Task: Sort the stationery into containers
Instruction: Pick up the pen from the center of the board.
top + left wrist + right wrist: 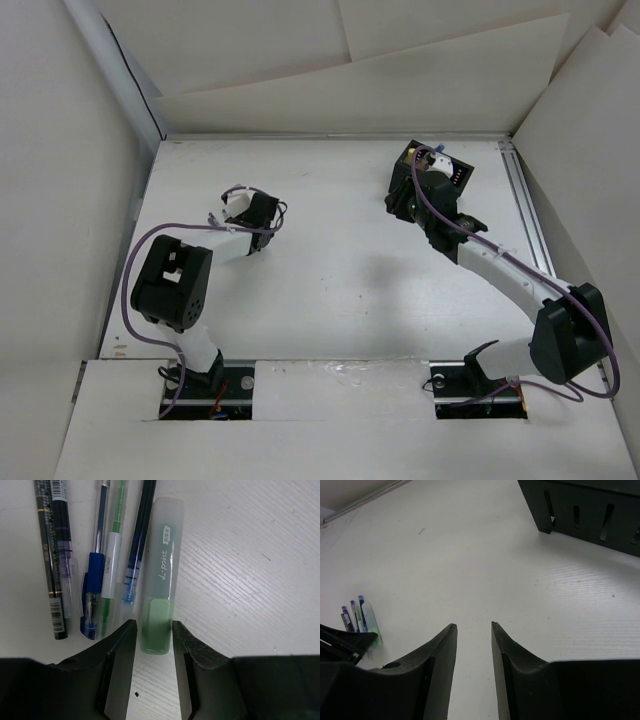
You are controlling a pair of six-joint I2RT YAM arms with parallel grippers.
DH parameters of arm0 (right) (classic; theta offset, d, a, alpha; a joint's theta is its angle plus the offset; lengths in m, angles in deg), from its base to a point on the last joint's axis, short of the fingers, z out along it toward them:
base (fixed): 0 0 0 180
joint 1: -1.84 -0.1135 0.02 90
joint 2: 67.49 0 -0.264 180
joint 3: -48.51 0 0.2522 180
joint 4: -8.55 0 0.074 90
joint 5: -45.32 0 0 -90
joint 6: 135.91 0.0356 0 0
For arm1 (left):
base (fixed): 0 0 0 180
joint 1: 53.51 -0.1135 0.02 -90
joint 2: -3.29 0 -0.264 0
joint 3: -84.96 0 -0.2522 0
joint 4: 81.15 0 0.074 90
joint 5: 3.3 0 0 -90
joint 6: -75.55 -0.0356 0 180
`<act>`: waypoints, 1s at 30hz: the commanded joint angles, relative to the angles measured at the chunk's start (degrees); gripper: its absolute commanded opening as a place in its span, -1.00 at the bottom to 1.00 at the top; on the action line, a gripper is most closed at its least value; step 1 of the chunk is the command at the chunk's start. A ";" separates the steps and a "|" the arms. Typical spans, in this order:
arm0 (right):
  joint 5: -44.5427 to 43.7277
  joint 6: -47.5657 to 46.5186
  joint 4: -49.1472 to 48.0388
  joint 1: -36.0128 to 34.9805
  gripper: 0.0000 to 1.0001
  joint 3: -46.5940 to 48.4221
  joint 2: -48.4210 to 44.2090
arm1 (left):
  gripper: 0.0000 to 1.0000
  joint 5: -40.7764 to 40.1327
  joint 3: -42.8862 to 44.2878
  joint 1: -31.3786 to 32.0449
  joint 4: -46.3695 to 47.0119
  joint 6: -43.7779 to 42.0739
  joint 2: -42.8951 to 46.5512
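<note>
black container [590, 500] hides its contents; left gripper [154, 626] is open around the green highlighter [162, 565], right gripper [473, 626] stands parted.

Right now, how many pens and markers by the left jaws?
6, side by side: black pen, purple pen, blue pen, green pen, dark-blue pen, and a green highlighter between the left jaws. More may be hidden.

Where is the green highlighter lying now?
Left wrist view: the green highlighter lies rightmost in the row of pens, beside a dark blue pen, its green end between the left gripper's open jaws.
</note>
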 commanded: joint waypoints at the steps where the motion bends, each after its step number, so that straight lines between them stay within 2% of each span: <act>1: 0.34 0.31 -3.31 0.27 -0.20 0.35 -1.09 | -0.37 0.23 0.51 0.06 -0.40 0.09 -1.18; 9: 0.34 0.31 -3.31 0.27 -0.20 0.35 -1.09 | -0.42 2.34 0.51 0.06 1.27 -1.05 -1.18; 13: 0.34 0.31 -3.31 0.27 -0.13 0.35 -1.09 | -0.61 3.13 -0.20 0.58 2.50 -1.66 -1.18; 17: 0.34 0.31 -3.31 0.27 0.10 0.35 -1.09 | -0.97 3.13 -0.20 2.07 2.50 -2.20 -1.18; 18: 0.34 0.31 -3.31 0.27 0.15 0.35 -1.09 | -1.00 3.13 0.33 2.69 2.50 -2.20 -1.18; 25: 4.55 -0.22 -3.83 -0.26 0.34 0.88 -0.56 | -1.00 10.16 -0.89 4.71 6.71 -5.27 4.25; 30: 10.08 -0.92 -3.83 -0.26 0.65 1.41 0.84 | -1.00 18.14 -2.83 7.78 12.51 -9.66 8.92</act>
